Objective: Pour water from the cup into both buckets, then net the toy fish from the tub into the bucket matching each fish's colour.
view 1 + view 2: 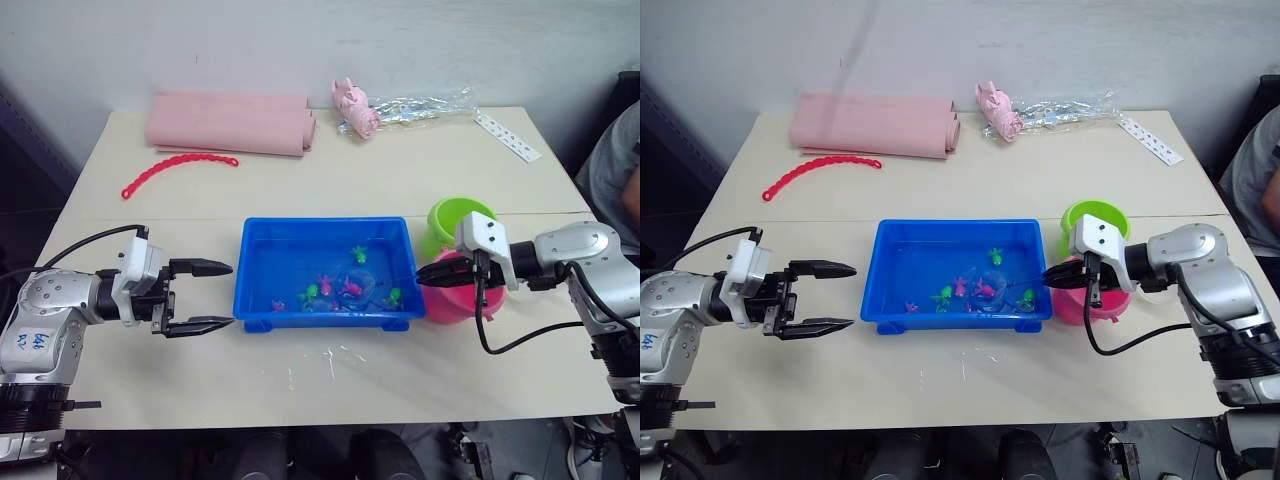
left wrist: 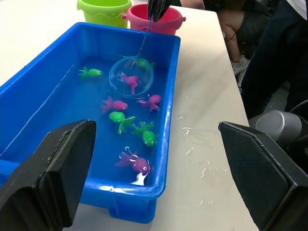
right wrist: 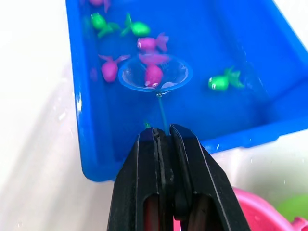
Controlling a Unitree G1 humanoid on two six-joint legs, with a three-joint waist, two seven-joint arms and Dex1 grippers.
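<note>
right gripper (image 3: 163, 132) pinches the net (image 3: 155, 73) handle over the tub (image 1: 262, 232) rim; hoop around a pink fish (image 3: 153, 74). left gripper (image 1: 208, 296) gapes beside the tub's other end.

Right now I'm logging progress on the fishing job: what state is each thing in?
left gripper: open, empty, beside the tub.
right gripper: shut on the net handle.
net: hoop in the tub, a pink fish in it.
tub: holds water, pink and green fish.
green bucket: upright.
pink bucket: upright.
</note>
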